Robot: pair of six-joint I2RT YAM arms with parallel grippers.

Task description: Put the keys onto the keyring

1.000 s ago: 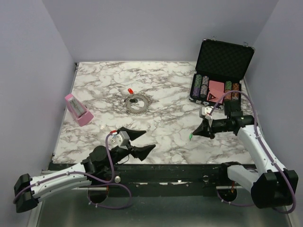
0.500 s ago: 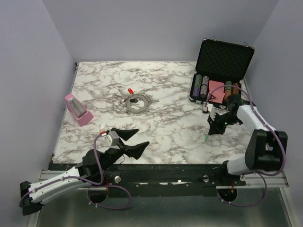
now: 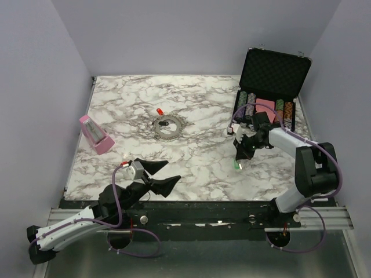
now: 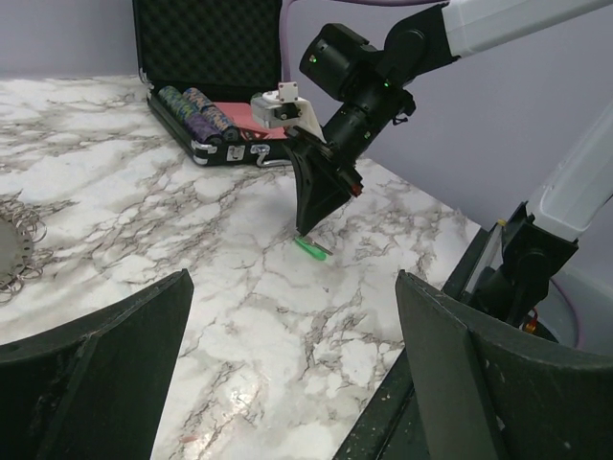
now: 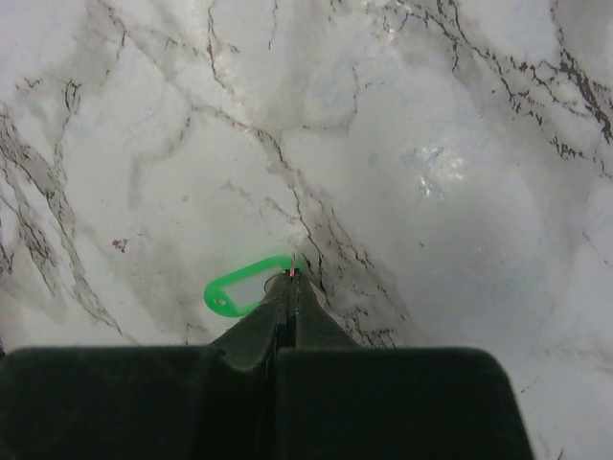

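The keyring (image 3: 160, 132), a silvery ring with a bumpy rim, lies on the marble table (image 3: 197, 104) left of centre and shows at the left edge of the left wrist view (image 4: 13, 251). A red-headed key (image 3: 159, 111) lies just behind it. My right gripper (image 3: 238, 160) points down at the table right of centre, shut on a green-headed key (image 3: 236, 165) that hangs at its tips (image 5: 290, 274), the green head (image 5: 239, 287) just over the marble. My left gripper (image 3: 158, 174) hovers open at the near edge, nothing between its fingers (image 4: 294, 276).
An open black case (image 3: 272, 72) with striped poker chips (image 3: 246, 105) stands at the back right. A pink box (image 3: 95, 134) lies near the table's left edge. The table's front rail (image 3: 197, 204) runs below both grippers.
My right gripper, shut on the green key, swung right and then back left toward the table's middle. My left arm shifted slightly to the left, jaws staying open.
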